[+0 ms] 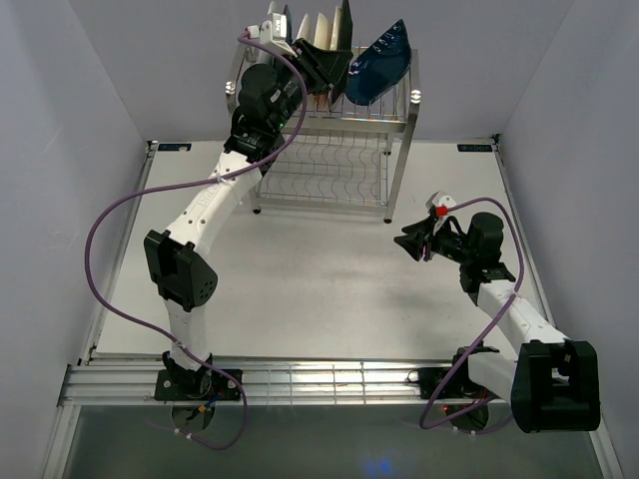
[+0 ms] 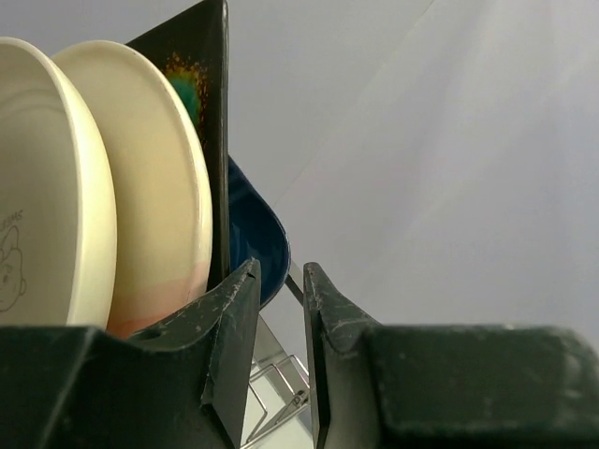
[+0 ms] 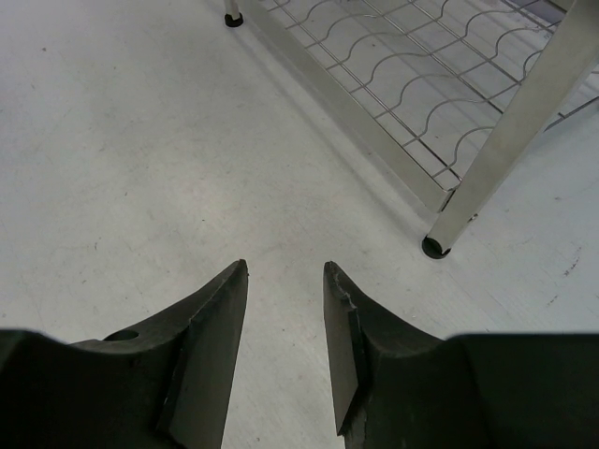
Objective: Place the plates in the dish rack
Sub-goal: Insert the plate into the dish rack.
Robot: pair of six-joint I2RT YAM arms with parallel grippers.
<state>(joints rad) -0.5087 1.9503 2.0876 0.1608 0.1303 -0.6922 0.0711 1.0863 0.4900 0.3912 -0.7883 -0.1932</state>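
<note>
Left wrist shows glossy round plates [image 2: 150, 187] in wire rack [image 2: 281, 388].

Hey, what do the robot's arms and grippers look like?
The left arm and right arm have white links with chunky black joint housings. A purple cable loops along each. The left gripper and right gripper have black, scuffed, wedge-shaped fingers. A small red mark sits by the right one.
</note>
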